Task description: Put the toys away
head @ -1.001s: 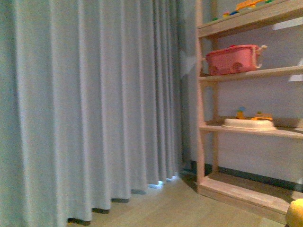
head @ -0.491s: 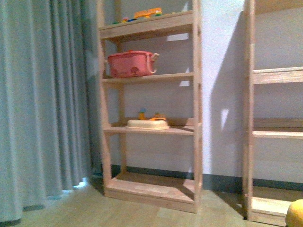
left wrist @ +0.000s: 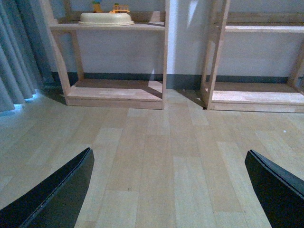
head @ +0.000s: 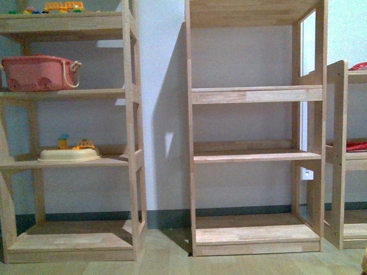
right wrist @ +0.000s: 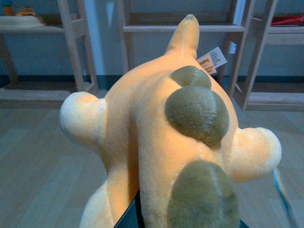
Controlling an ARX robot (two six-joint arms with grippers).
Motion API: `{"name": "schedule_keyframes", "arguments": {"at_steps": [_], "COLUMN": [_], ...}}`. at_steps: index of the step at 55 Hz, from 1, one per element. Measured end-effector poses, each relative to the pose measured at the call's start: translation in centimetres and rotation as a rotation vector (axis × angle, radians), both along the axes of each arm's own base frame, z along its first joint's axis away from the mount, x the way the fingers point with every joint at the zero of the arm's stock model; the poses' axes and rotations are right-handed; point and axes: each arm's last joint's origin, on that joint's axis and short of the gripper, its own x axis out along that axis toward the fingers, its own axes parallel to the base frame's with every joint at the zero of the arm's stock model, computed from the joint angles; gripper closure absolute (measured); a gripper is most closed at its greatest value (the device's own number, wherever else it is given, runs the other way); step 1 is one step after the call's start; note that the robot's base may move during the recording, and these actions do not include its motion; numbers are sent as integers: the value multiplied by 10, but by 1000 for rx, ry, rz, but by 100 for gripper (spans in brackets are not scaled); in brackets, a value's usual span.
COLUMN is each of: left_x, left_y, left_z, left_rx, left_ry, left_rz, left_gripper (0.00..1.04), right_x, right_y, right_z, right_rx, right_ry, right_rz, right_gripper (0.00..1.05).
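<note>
Left hand spread wide above floor, right hand clasping plush toy

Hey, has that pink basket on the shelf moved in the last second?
No. The pink basket sits on the same board of its wooden shelf unit as before; both slid leftward together in the front view, so the camera turned.

Against the wall, left shelf unit beside middle shelf unit; on the left one, basket above tray.

Fuzzy plush toy, matt wooden shelves
</note>
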Motion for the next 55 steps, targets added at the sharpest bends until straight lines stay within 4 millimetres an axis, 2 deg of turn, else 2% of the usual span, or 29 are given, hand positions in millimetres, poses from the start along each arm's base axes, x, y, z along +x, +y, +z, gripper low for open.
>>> {"name": "schedule_keyframes", "arguments": {"at_steps": [55], "left_x": [0], "left_y": [0], "left_z": [0], "left_rx": [0], "left_ry": [0], "left_rz": [0], "left_gripper": [6], "right_x": [0], "right_y": [0], "right_z": [0], "right_rx": [0], "right_ry": [0], "right_rz": [0], "right_gripper": [98]}}
